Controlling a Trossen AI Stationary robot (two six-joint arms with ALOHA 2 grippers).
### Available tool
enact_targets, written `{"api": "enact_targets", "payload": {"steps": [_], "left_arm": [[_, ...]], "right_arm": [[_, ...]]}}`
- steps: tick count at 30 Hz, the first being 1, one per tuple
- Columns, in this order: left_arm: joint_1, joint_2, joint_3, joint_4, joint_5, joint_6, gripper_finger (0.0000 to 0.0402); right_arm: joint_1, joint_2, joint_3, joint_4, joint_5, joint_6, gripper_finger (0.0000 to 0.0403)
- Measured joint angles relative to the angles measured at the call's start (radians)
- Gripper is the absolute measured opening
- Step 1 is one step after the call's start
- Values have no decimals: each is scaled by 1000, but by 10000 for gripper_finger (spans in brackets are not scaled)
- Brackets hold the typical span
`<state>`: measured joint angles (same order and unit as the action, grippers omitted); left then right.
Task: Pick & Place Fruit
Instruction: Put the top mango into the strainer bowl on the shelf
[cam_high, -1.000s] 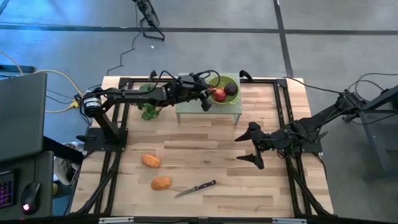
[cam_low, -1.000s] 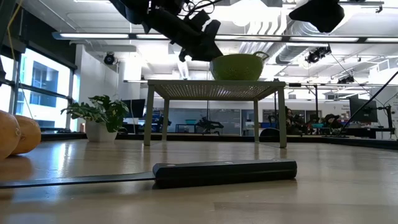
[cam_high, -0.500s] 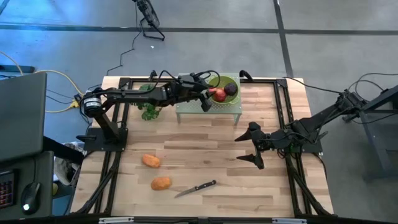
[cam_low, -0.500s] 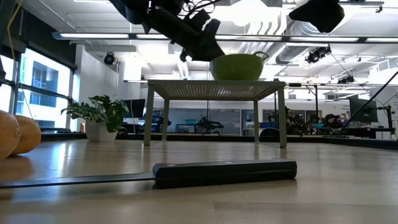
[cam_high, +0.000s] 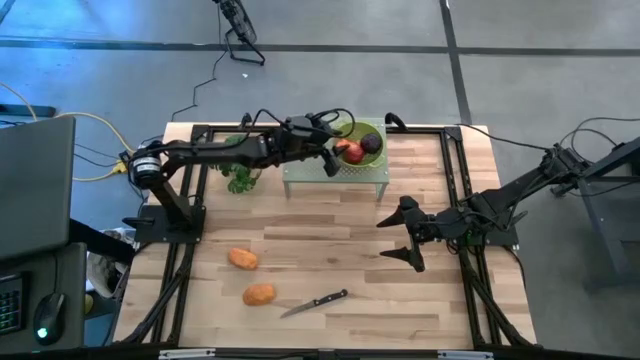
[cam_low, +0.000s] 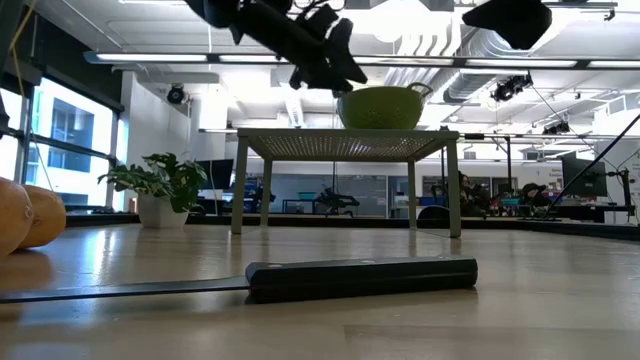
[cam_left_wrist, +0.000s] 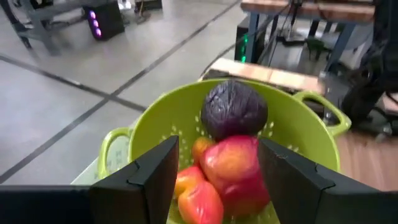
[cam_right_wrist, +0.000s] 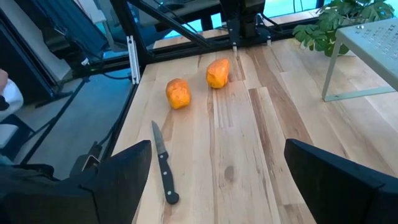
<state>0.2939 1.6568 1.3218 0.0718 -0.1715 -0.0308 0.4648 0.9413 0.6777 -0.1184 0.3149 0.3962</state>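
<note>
Its fingers spread and empty, the left gripper (cam_left_wrist: 214, 180) hovers just above the fruit (cam_left_wrist: 231, 155) in the bowl (cam_left_wrist: 305, 134); lifting straight up should avoid knocking the rim.

left tool (cam_high: 331, 158) open over green bowl (cam_high: 372, 130) | right tool (cam_high: 398, 239) open, mid-table | two orange fruits (cam_high: 243, 259) front-left

Landmark: small grey-green stand (cam_high: 335, 176) at the table's (cam_high: 320, 250) far edge. A green colander (cam_low: 383, 106) sits on top of it. Green leafy bunch (cam_high: 239, 178) lies just left of the stand. Black-handled knife (cam_high: 316, 302) lies well apart, toward the near edge.
</note>
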Motion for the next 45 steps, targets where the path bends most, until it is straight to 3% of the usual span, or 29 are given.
{"api": "enact_targets", "payload": {"steps": [7,14,28,45], "left_arm": [[-16,-12,145,-319,-7,13,214],[-99,-12,245,-583,-54,106,214],[-313,-85,254,-898,-118,84,214],[-541,-96,253,-1244,-207,-131,213]], "right_arm": [[0,0,0,-1,0,22,362],[0,0,0,-3,0,22,362],[0,0,0,0,0,22,362],[0,0,0,2,0,26,362]]}}
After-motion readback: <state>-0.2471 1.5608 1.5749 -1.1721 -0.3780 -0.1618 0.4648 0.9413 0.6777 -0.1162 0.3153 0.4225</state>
